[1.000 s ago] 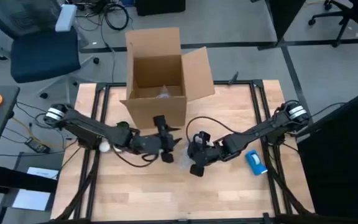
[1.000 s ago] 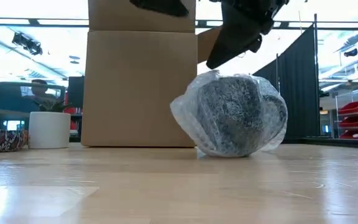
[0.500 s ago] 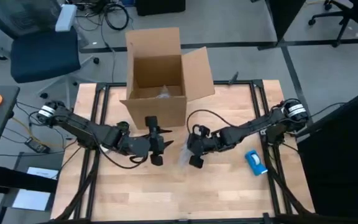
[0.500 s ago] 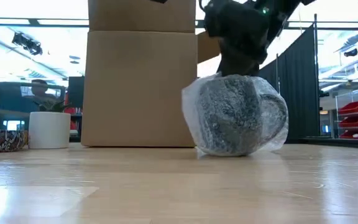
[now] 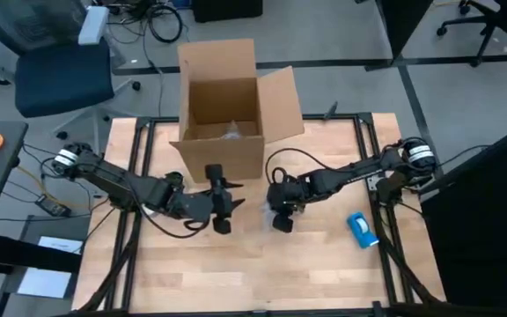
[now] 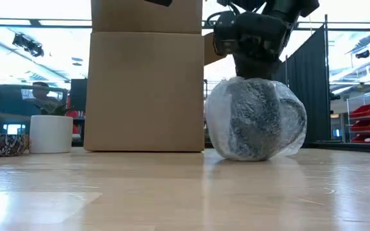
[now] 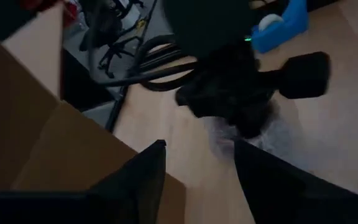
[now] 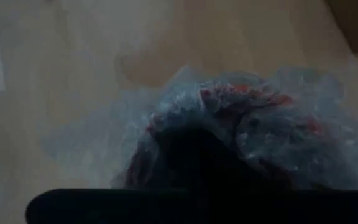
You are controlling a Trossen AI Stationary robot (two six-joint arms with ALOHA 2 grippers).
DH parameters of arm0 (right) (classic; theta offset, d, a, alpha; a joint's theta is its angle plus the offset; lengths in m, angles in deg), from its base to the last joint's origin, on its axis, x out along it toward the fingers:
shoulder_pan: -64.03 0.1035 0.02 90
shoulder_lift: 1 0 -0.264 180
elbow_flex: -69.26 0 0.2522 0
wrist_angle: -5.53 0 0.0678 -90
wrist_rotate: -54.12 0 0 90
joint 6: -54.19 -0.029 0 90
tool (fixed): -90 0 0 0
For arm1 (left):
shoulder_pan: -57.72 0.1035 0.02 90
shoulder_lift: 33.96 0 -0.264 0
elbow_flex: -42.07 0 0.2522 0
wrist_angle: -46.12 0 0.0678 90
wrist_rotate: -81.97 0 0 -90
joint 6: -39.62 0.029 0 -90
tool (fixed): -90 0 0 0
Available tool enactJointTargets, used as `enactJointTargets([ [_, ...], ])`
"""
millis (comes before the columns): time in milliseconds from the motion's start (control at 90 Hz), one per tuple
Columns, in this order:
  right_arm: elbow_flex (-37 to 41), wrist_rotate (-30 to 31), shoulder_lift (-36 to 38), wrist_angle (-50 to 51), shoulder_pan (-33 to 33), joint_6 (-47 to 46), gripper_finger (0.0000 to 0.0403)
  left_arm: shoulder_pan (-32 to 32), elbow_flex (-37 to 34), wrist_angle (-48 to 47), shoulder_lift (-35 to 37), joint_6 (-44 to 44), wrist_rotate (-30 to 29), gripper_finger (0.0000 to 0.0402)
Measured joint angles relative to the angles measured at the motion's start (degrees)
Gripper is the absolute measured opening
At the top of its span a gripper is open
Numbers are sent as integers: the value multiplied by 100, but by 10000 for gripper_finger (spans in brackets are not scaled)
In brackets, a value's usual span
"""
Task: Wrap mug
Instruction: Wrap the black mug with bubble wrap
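Pressing down from above, my right fingers [image 6: 254,69] steady the wrapped mug [image 6: 255,119] on the counter [image 6: 172,192]; their spread is hidden. My left fingers [image 7: 194,171] wait spread beside it.

mug [image 6: 257,119] covered in clear, crinkly bubble wrap [image 6: 218,125], slightly glossy. table [image 6: 172,192] is pale wood, smooth, light sheen. box [image 5: 224,106] plain matt brown cardboard. tape dispenser [image 5: 363,229] blue plastic.
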Motion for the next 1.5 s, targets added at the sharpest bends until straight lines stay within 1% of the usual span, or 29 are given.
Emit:
enactJointTargets([
  [100, -115, -223, -41, 218, -64, 166, 0, 58, 0, 7, -115, -69, 189, 173],
  [222, -321, -491, -45, 731, -54, 418, 0, 138, 0, 45, -316, -171, 448, 173],
  [311, -517, -632, -56, 1175, 23, 671, 0, 208, -2, 19, -497, -173, 574, 172],
  [400, -736, -772, -72, 1497, 114, 901, 0, 265, -2, 18, -587, -173, 581, 173],
  [500, -1104, -712, -44, 1860, 224, 986, 0, 299, -2, 5, -634, -173, 580, 172],
  [644, -1651, -602, 37, 2111, 342, 988, 0, 307, -2, -2, -638, -173, 576, 173],
  [733, -1784, -600, 37, 2195, 394, 987, 0, 312, -2, -7, -638, -164, 576, 172],
  [811, -1739, -588, 37, 2190, 406, 981, 0, 312, -2, -6, -638, -163, 575, 173],
  [889, -1589, -447, 37, 2187, 404, 870, 0, 312, -2, -9, -638, -168, 573, 173],
  [1044, -1045, -416, 35, 1846, 363, 767, 0, 312, -2, -51, -638, -188, 572, 172],
  [1122, -751, -297, 40, 1672, 298, 762, 0, 312, -2, -55, -638, -189, 572, 173],
  [1256, -288, -214, 65, 1158, 140, 794, 0, 312, -2, -51, -638, -191, 570, 173],
  [1367, -44, -387, 72, 678, 81, 1206, 0, 312, -2, -52, -638, -187, 570, 172],
  [1500, -11, -897, 59, 489, 76, 1772, 0, 328, -2, -59, -636, -307, 639, 173],
])
